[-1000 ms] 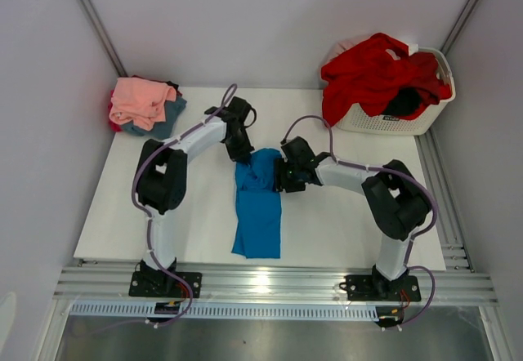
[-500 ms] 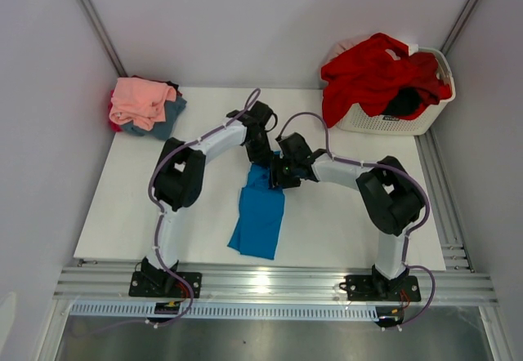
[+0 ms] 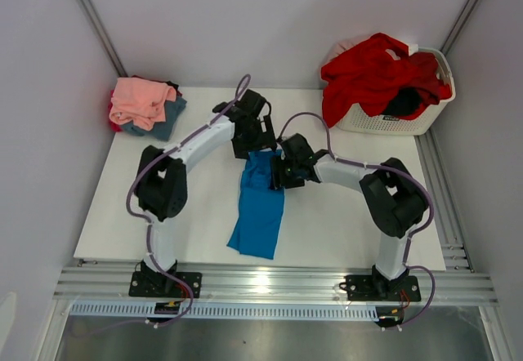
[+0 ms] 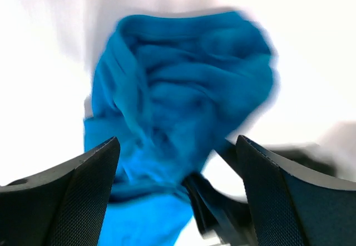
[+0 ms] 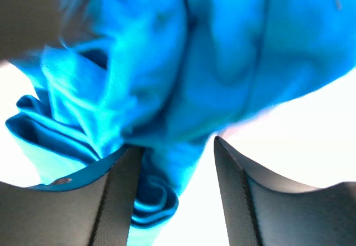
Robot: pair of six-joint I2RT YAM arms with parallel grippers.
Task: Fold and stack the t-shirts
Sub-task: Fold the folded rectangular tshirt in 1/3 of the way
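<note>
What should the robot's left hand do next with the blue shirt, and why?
Probably lift the left gripper clear. Its jaws stand wide open with no cloth between them, while the right gripper pinches the bunched far end of the blue t-shirt, so the right one can likely lay that end flat.

hidden, cropped, blurred

from above, cannot see the far end of the bright blue t-shirt (image 3: 260, 210), covered by the left gripper (image 3: 252, 136) and right gripper (image 3: 282, 173), nor either pair of fingertips. cannot count the layers in the far-left pile (image 3: 145, 104): salmon pink on top, slivers of slate blue, red and black beneath. cannot make out the black cloth (image 3: 403, 101) under the red t-shirt (image 3: 372, 71) heaped over the basket (image 3: 392, 122). in the left wrist view, smeared by blur throughout; cannot name the dark shape (image 4: 214, 212) right of the cloth; lose both fingers (image 4: 72, 201) at the bottom edge. in the right wrist view, lose the cloth past three edges; cannot tell whether the fingers (image 5: 111, 212) pinch it.
</note>
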